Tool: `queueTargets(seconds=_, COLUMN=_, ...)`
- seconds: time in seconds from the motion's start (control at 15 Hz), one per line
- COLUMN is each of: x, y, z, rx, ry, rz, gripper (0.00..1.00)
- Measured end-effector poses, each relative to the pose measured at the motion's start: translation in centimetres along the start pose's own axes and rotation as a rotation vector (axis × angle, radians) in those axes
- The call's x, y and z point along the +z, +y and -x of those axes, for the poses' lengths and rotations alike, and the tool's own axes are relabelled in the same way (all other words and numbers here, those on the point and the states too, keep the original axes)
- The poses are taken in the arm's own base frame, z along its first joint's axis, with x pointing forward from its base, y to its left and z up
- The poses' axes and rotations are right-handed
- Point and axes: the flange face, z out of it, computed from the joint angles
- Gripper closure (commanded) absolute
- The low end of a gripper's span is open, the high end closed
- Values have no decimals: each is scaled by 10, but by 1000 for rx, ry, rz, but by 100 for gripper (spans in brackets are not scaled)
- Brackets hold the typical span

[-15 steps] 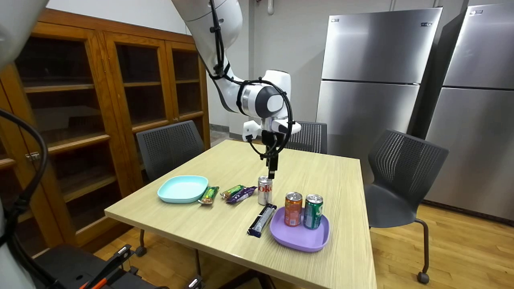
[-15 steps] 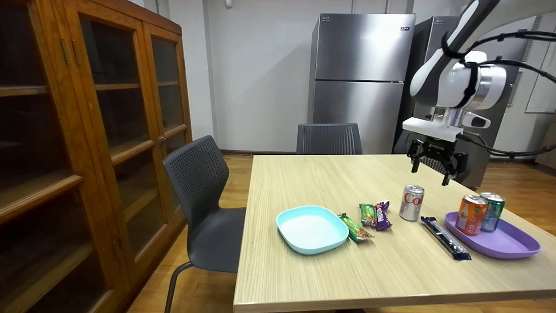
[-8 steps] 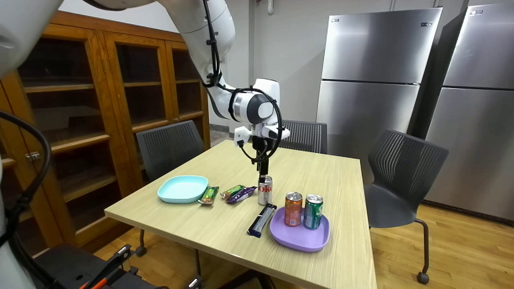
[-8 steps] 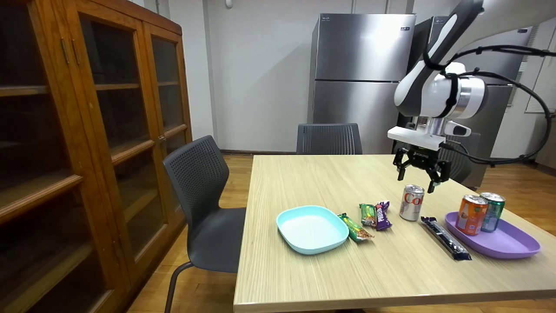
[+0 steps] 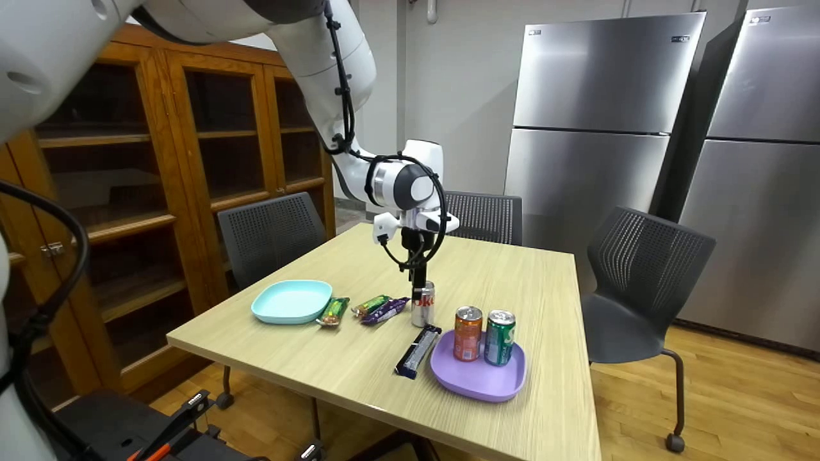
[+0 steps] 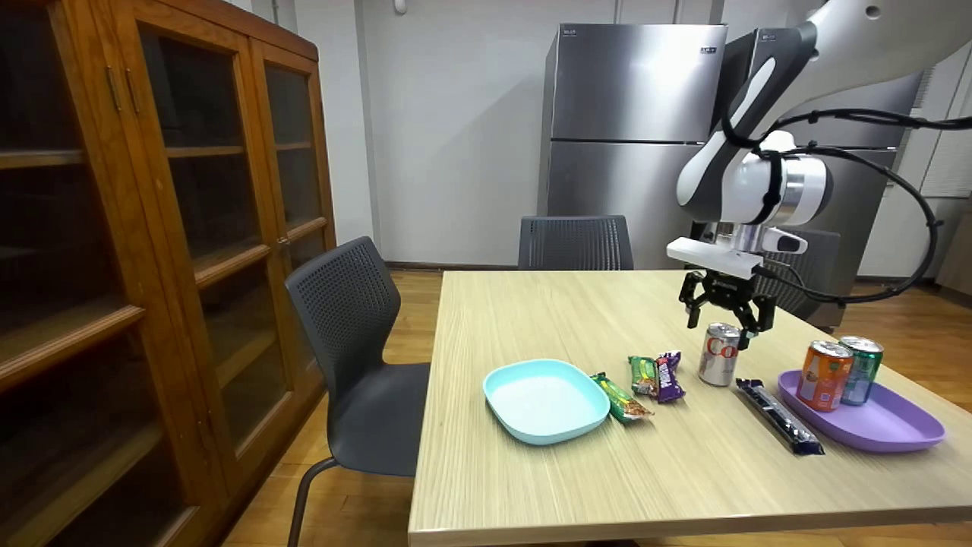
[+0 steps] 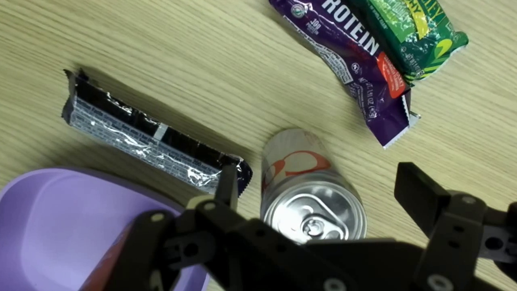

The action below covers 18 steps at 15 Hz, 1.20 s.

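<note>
Right now you have the gripper (image 6: pixel 717 333) spread wide apart, pointing down at the top of the silver can (image 6: pixel 718 358); in the wrist view the left finger (image 7: pixel 228 184) sits toward 9 o'clock of its lid, the right finger (image 7: pixel 418 194) toward 3, and pale wood-grain tabletop (image 7: pixel 141 32) shows in both gaps, so your fingers stand clear of the metal there. Now scan left to right in an exterior view, that can as your clock's centre: out between 8 and 9, a teal plate (image 6: pixel 547 406), smooth, plastic-looking, a rounded square with a raised rim. Just beside it, near 8, a green wrapper (image 6: pixel 621 396), shiny and crinkled; then a second green wrapper (image 6: pixel 642 375), and alongside it a purple wrapper (image 6: pixel 669 377), lettered PROTEIN in your wrist view, its end flat and serrated. Dead centre, your can: it stands on the tabletop, an upright cylinder, ring-pull gleaming. On to between 4 and 5, a dark bar (image 6: pixel 781 416), long, slim, its glossy wrapping streaked with glare. Past 3, here's an orange can (image 6: pixel 825 374), then a green can (image 6: pixel 864 372) at about 3, both upright, glossy cylinders on the purple tray (image 6: pixel 900 425), soft-cornered, smooth and low-rimmed, stretching out to 4 o'clock.
</note>
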Motion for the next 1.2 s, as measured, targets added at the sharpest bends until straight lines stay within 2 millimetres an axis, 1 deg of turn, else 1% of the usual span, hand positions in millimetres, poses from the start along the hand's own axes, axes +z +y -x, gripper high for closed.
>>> queueTargets(seconds=0.2, x=4, y=0, z=-4, rx=13, ry=5, rz=4, gripper=0)
queueTargets(seconds=0.27, x=5, y=0, z=-5, rx=18, ry=7, rz=5, gripper=25)
queueTargets(seconds=0.33, x=6, y=0, z=-7, rx=23, ry=9, rz=6, gripper=28)
queueTargets(seconds=0.4, x=6, y=0, z=-8, rx=27, ry=11, rz=6, gripper=34)
queueTargets(seconds=0.6, x=7, y=0, z=-11, rx=34, ry=16, rz=8, gripper=59)
queueTargets(seconds=0.67, x=7, y=0, z=-11, rx=34, ry=17, rz=9, gripper=62)
queueTargets(seconds=1.0, x=5, y=-4, z=-7, rx=26, ry=20, rz=4, gripper=62)
queueTargets(seconds=1.2, x=-7, y=-4, z=-2, rx=20, ry=22, rz=-4, gripper=62)
